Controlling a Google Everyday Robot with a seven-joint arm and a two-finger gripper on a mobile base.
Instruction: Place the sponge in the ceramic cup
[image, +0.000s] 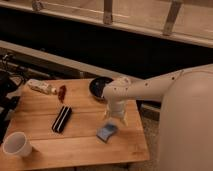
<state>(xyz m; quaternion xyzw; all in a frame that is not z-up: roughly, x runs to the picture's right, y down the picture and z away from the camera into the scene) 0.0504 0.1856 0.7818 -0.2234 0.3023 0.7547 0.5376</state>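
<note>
The blue sponge (107, 132) lies flat on the wooden table (80, 142), near its right front part. My gripper (115, 119) hangs just above and behind the sponge, at the end of the white arm that reaches in from the right. The white ceramic cup (17, 144) lies on its side at the table's front left corner, far from the gripper.
A long black bar (62, 119) lies in the middle of the table. A black bowl (99, 86) sits at the back, partly behind the arm. A packaged snack (41, 87) and a small red item (62, 92) lie at the back left. Dark equipment stands left of the table.
</note>
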